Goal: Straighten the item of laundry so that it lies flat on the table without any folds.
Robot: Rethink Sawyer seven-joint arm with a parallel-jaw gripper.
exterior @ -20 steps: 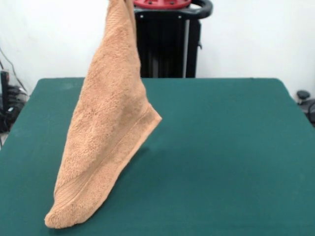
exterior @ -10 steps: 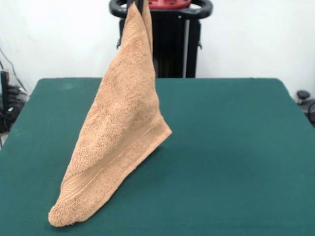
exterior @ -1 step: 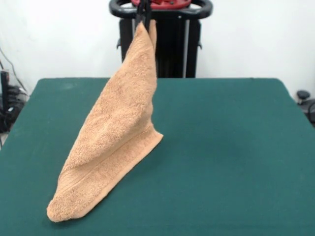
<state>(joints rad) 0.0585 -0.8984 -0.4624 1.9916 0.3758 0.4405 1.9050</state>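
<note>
The gripper (exterior @ -1 step: 143, 14) pinches the top corner of the towel (exterior @ -1 step: 115, 132) between its dark fingers, but only their tips show, because the arm above is cut off at the top edge of the picture. The towel hangs as a folded triangle; its lowest corner rests on the table (exterior @ -1 step: 231, 162) near the front left corner. Its back side is hidden.

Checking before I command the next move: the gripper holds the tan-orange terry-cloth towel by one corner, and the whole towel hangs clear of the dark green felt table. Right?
Not quite. In the front view the gripper does hold the tan-orange terry-cloth towel by its top corner, but the towel is not clear of the dark green felt table: its lower corner rests on the cloth surface.
</note>
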